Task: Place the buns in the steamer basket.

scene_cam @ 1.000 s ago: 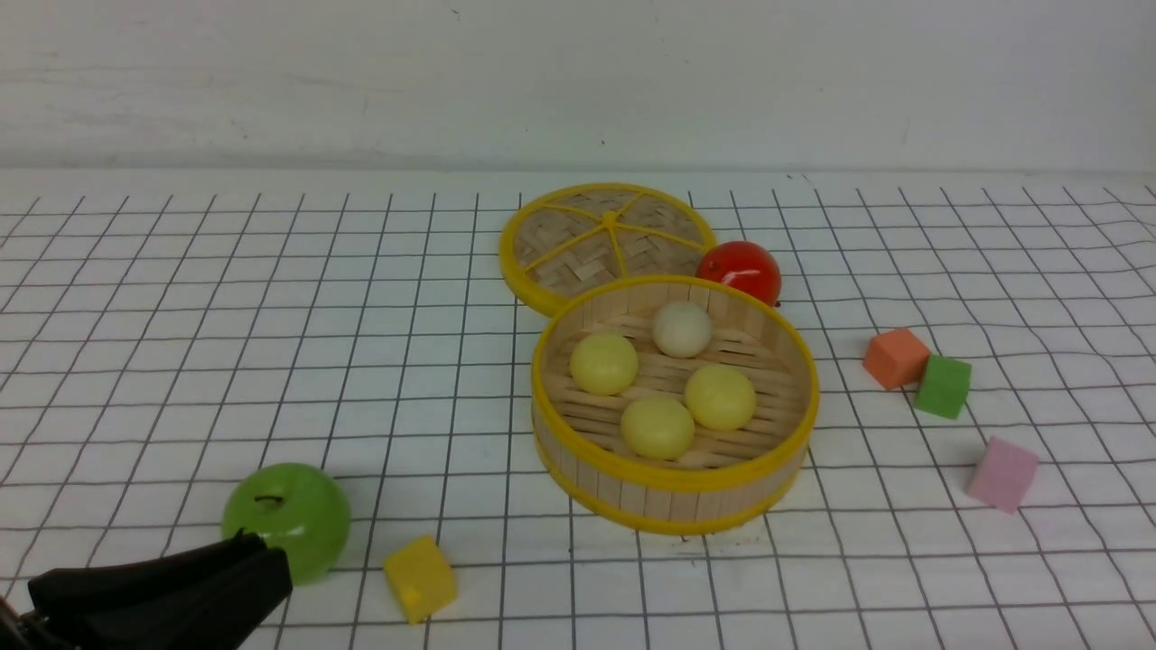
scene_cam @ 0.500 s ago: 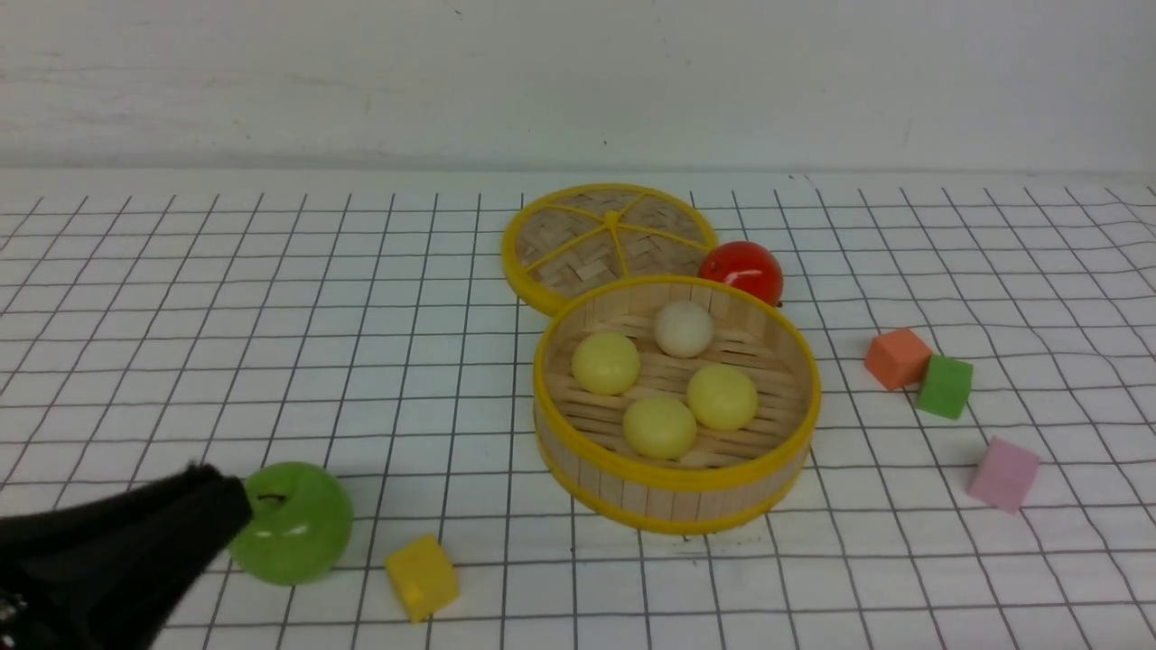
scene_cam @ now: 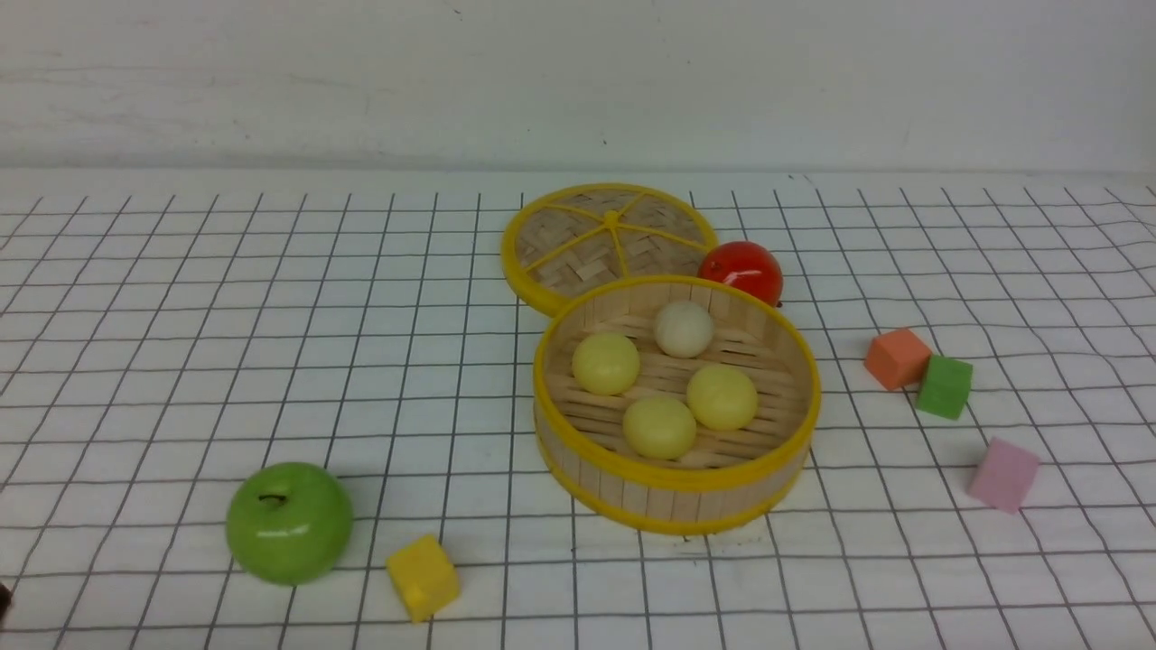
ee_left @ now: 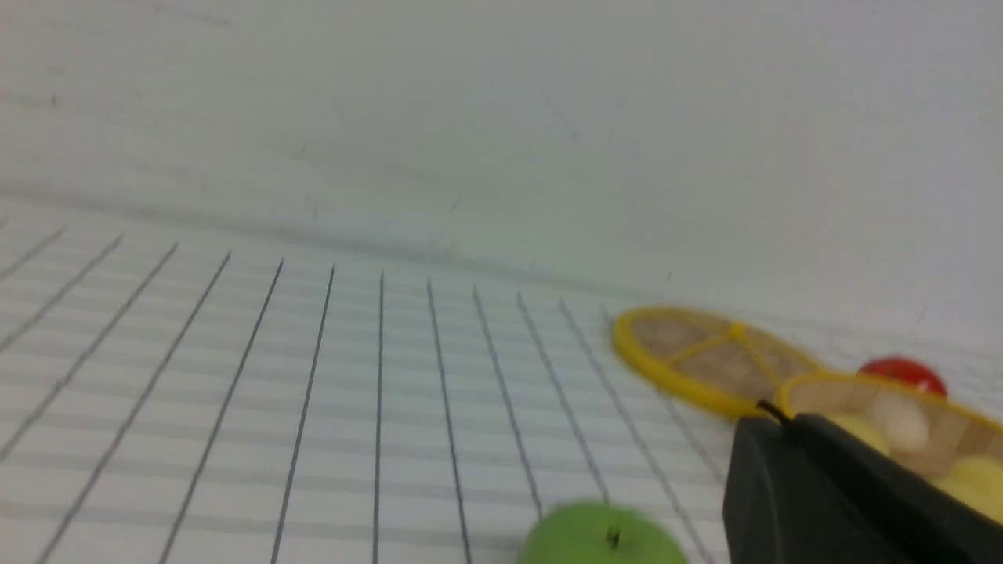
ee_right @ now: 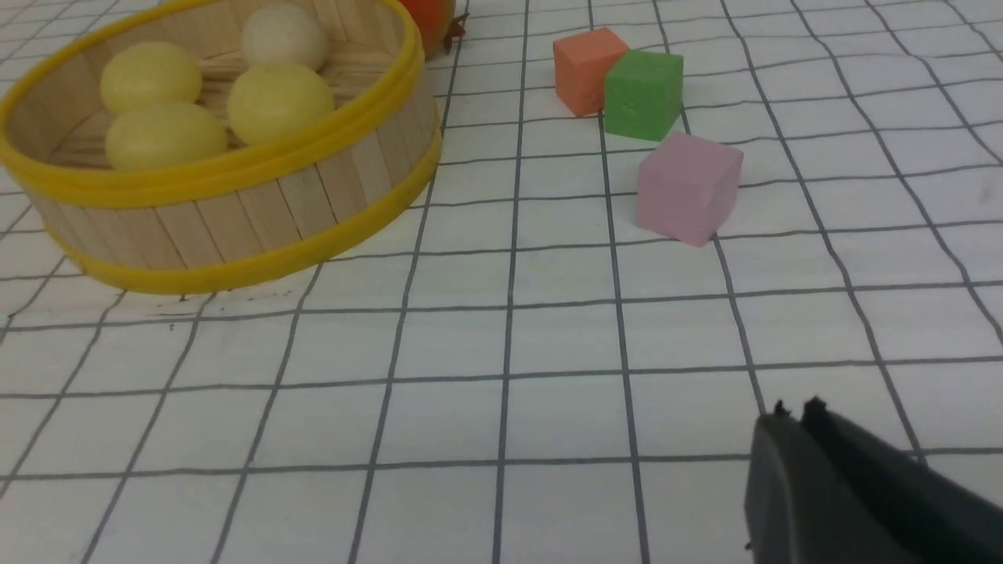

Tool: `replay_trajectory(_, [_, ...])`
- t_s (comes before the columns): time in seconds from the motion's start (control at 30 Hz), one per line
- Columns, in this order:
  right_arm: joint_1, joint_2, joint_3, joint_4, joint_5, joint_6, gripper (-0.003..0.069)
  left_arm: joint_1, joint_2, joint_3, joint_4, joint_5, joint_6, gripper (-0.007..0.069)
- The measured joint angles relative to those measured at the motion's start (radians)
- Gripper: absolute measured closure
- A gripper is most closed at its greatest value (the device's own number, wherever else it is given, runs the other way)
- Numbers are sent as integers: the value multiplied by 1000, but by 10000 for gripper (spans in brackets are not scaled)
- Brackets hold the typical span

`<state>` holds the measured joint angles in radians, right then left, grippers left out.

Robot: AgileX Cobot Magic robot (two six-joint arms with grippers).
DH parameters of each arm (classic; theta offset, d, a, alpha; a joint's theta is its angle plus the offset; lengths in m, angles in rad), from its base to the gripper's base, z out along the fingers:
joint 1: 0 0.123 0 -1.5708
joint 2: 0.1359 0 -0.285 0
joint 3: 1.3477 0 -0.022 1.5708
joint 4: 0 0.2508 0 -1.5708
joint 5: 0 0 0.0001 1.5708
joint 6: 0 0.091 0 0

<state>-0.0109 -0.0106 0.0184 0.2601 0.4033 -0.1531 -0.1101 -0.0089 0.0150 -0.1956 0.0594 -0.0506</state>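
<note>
Buns, four, all lying on the slatted floor of the steamer basket, which stands right of centre on the gridded table cloth: nearest pale yellow bun; second pale yellow bun just behind and to its right, apparently touching it; third pale yellow bun toward the left wall; off-white bun farthest back

Near row: green apple, upright with its stem on top, at front left; yellow cube just beside it to the right

Middle, right of the basket: pink cube, standing apart; green cube and orange cube behind it, touching each other

Far row: woven lid, lying flat behind the basket, its near edge hidden by the basket's rim; red fruit beside the lid's right edge, against the basket's back wall

Left gripper: black, seen in the left wrist view, fingers pressed together, holding nothing, well up over the table with the apple ahead of it

Right gripper: black, fingers closed together, empty, above bare cloth, well apart from the pink cube
</note>
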Motion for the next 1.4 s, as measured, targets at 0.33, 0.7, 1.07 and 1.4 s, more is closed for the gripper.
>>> replay_trajectory(0.33, [0,0,0,0,0,0,643,3,-1,16,-34,322,-70,638])
replay_trajectory(0.7, [0,0,0,0,0,0,628,3,-1,16,-41,325,-82,638])
replay_trajectory(1.07, [0,0,0,0,0,0,610,3,-1,16,-41,325,-85,638])
replay_trajectory(1.4, [0,0,0,0,0,0,599,3,-1,16,-41,325,-85,638])
